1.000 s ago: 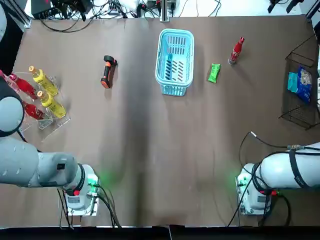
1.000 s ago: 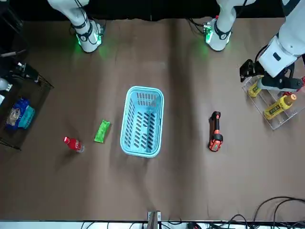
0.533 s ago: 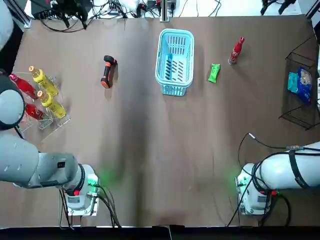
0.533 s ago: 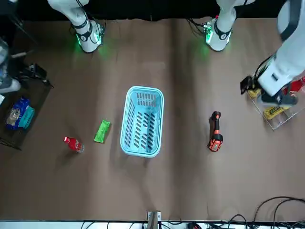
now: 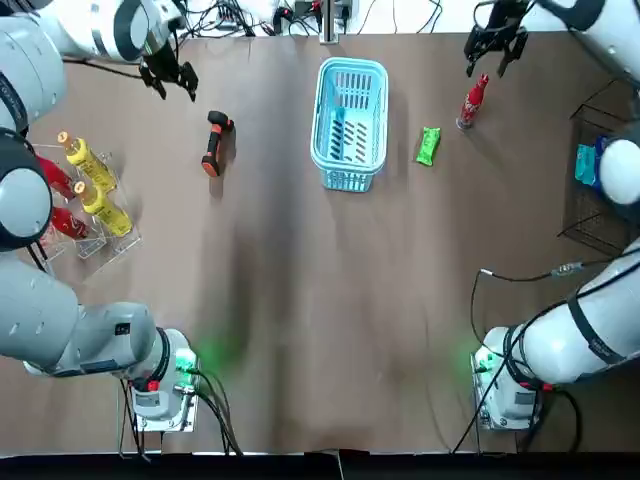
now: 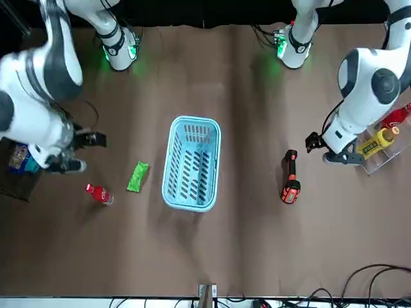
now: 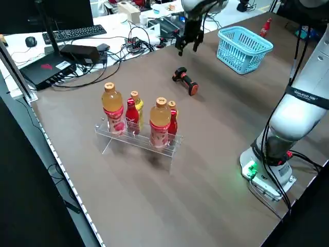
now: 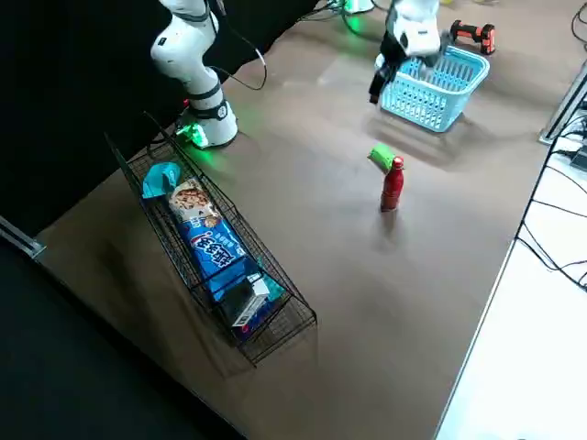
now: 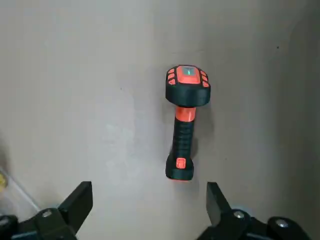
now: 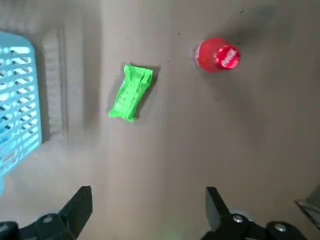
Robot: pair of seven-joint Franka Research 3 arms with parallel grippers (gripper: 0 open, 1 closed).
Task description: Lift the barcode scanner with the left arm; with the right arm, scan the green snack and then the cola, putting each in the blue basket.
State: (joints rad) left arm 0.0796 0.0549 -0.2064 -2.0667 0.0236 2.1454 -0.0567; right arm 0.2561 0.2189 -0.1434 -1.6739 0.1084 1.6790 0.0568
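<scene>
The black-and-orange barcode scanner (image 5: 213, 143) (image 9: 185, 120) lies flat on the brown table, left of the blue basket (image 5: 350, 150) (image 6: 191, 199). My left gripper (image 5: 170, 76) (image 9: 148, 202) hovers open and empty, just beyond and left of the scanner. Right of the basket lies the green snack (image 5: 428, 145) (image 10: 130, 92). The red cola bottle (image 5: 473, 100) (image 10: 217, 55) stands upright beside the snack. My right gripper (image 5: 496, 42) (image 10: 147, 202) hangs open and empty above the table, near the cola.
A clear rack of yellow and red bottles (image 5: 80, 195) (image 7: 139, 121) stands at the table's left edge. A wire basket with blue packets (image 5: 600, 170) (image 8: 211, 243) sits at the right edge. Cables run along the far edge.
Both arms have swung in over the far part of the table. The left gripper came away from the bottle rack toward the scanner; the right gripper arrived near the cola. No object moved.
</scene>
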